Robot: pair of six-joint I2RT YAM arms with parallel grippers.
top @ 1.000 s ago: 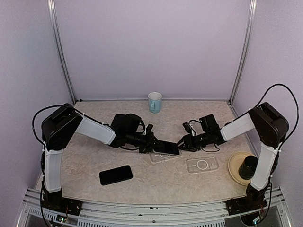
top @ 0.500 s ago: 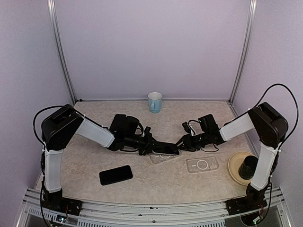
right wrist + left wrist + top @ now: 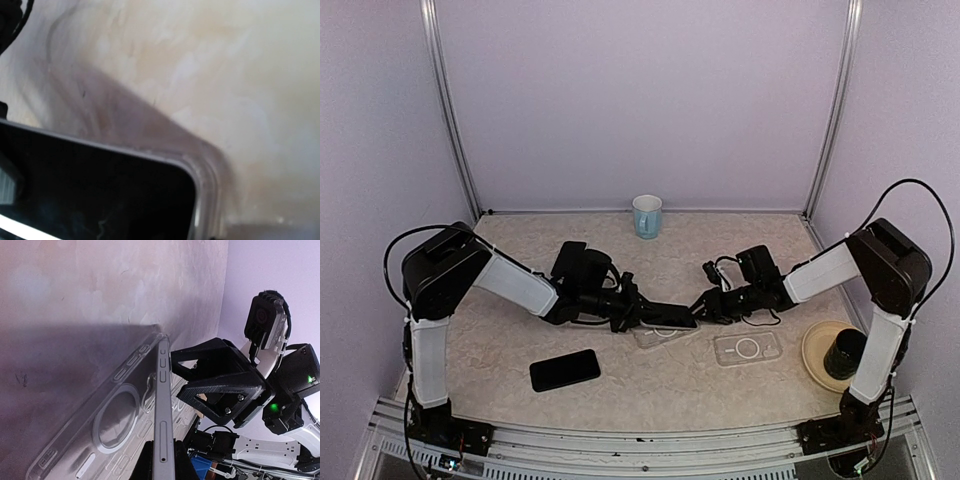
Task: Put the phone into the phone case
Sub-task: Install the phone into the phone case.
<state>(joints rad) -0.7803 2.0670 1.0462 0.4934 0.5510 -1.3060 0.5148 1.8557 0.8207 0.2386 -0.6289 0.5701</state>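
My left gripper [image 3: 632, 314] is shut on the near end of a black phone [image 3: 668, 316] with a silver edge. It holds the phone at a low tilt over a clear phone case [image 3: 665, 334] on the table. In the left wrist view the phone edge [image 3: 162, 405] runs just above the clear case [image 3: 100, 425], between my fingers [image 3: 146, 466]. My right gripper [image 3: 704, 305] is at the phone's far end, touching or nearly touching it; its fingers are hidden in its own view. The right wrist view shows the phone's screen corner [image 3: 100, 195] inside the case corner [image 3: 206, 172].
A second clear case [image 3: 747, 348] lies right of the first. A second black phone [image 3: 565, 369] lies near the front left. A light blue cup [image 3: 647, 215] stands at the back wall. A tan plate [image 3: 817, 360] with a black cup [image 3: 842, 351] sits at the right.
My left gripper has turned slightly, laying the phone flatter toward the case. The right gripper has barely moved.
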